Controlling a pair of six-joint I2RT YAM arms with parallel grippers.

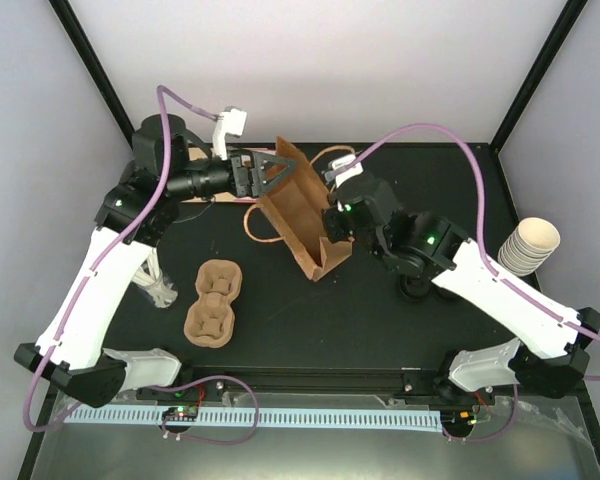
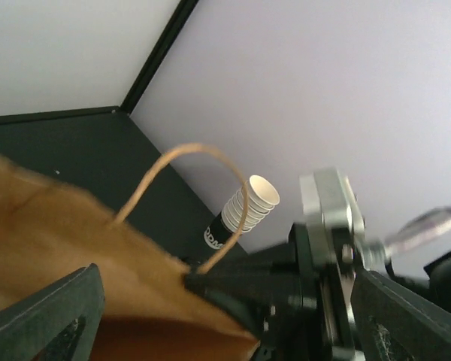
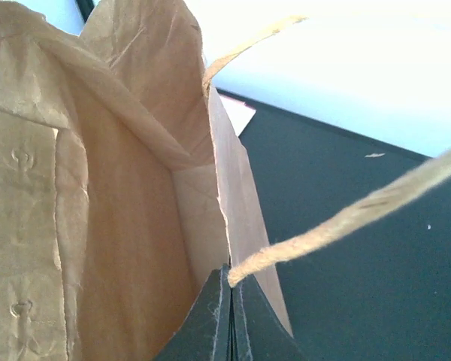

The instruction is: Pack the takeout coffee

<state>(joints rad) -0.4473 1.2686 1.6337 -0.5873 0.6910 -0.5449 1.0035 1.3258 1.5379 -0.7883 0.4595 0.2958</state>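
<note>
A black table (image 1: 310,330) is seen from above, with white walls around it. Two white arms are bolted at its near edge, and both are stretched out to the middle.

A brown paper bag (image 1: 298,215) is found in the middle of the table. It is tipped over at a slant, and its mouth is open. The inside of the bag is seen from the right wrist, and only crinkled brown paper is shown there.

A brown pulp cup tray (image 1: 212,300) is laid flat on the table, near the left arm and apart from the bag. A stack of cream cups (image 1: 530,245) with no lids is seen at the right edge of the table, well apart from the bag.

The left gripper (image 1: 278,172) is held at the far end of the bag. Its jaws are spread wide, and nothing is pinched in them. The right gripper (image 3: 230,301) is placed at the near end of the bag. Its jaws are squeezed tight on the thin paper wall, just beside a string handle (image 3: 346,218).

Where the takeout coffee is cannot be told. A small dark round thing (image 1: 415,290) is half hidden under the right arm, but what it is cannot be made out
</note>
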